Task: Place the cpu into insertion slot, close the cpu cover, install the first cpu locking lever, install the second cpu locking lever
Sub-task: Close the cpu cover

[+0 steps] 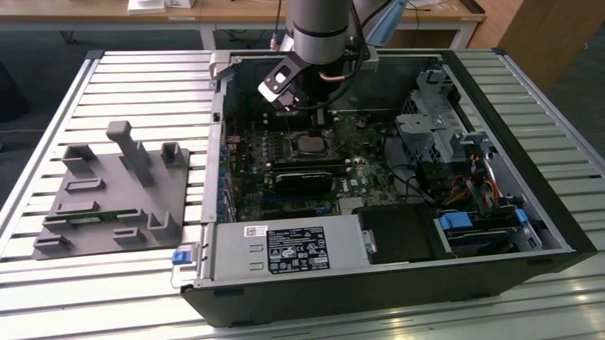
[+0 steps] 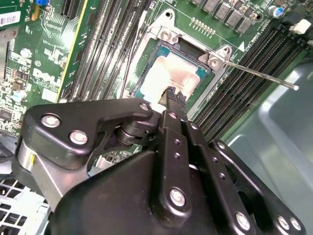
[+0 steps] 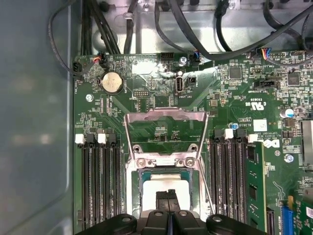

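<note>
Black gripper linkage crowds the second wrist view. Its fingers are pinched together with nothing between them, tips at the pale face of the cpu, which lies flat in the insertion slot. Beyond, the cpu cover lies swung open and a locking lever juts free. Closing the cover, I judge, wants a light, square push that does not scrape the chip. Whether the tips touch the chip is unclear, and the linkage hides the slot's near edge.
</note>
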